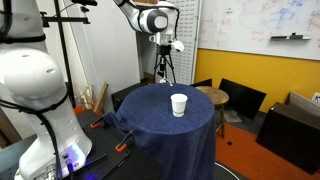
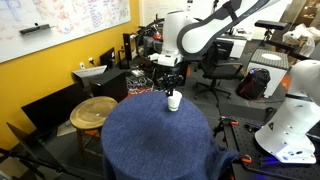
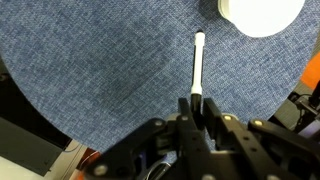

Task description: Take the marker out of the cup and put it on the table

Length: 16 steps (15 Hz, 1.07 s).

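Wrist view: the gripper enters from the lower edge. Its fingers are drawn narrow, with the dark near end of the marker pinched between them. The marker runs from the fingers toward the top of the view as a thin stick, pale along its shaft. It shows against the navy cloth of the bench. Cannot tell whether its far tip touches the cloth.

The cup is cut off by the top right edge and shows as a white disc from above. The marker is outside the cup, with a strip of cloth showing between its far tip and the cup's rim.

Exterior views: the cup stands upright on the round bench, which is draped all over in dark blue cloth. It is the only thing on the bench top.

In an exterior view the arm reaches in from the right and the gripper hangs just above and beside the cup, near the far edge of the bench. The marker is too small to make out there.

Surroundings: a round wooden stool stands beside the bench, apart from it, and a whiteboard hangs on the wall above a yellow band.
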Tool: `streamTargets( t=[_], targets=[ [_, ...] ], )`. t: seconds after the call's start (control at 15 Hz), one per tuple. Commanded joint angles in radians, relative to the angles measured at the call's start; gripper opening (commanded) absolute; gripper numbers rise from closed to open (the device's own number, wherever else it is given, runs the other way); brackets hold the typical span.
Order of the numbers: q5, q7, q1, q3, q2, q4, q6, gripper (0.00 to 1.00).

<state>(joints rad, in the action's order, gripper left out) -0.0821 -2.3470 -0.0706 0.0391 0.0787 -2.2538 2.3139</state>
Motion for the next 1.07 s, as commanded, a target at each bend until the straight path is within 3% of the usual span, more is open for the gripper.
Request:
streamTargets(
  t=[0.0,0.13,0.2,0.27,0.4,0.8,1.0],
  targets=[
    [0.036,0.013,0.016,-0.021,0.070,0.070,-0.018,0.05],
    [0.048,0.014,0.020,-0.032,0.097,0.089,-0.022,0.05],
    [0.054,0.015,0.021,-0.037,0.107,0.097,-0.026,0.12],
    [0.057,0.015,0.021,-0.042,0.116,0.102,-0.019,0.44],
    [0.069,0.016,0.022,-0.047,0.130,0.114,-0.020,0.52],
    [0.066,0.014,0.016,-0.051,0.142,0.128,-0.019,0.97],
    [0.058,0.015,0.014,-0.052,0.139,0.128,-0.017,1.00]
  ],
)
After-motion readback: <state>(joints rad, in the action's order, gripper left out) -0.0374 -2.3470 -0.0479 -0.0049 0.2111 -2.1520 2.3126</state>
